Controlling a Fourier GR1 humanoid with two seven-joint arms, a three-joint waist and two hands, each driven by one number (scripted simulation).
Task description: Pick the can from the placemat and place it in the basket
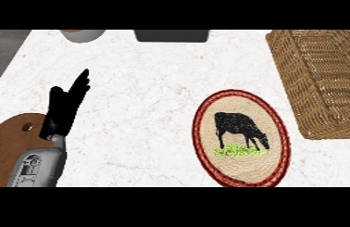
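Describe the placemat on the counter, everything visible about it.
The placemat is an oval mat that looks woven in tan fibre, ringed by a dark red braided border. A black cow standing on a patch of green grass is pictured at its centre. It lies flat on the white marbled counter, its long axis running away from the robot, its near end reaching the view's lower edge. Nothing rests on it; no can shows. The wicker basket sits to its right, apart from it. No hand touches it.
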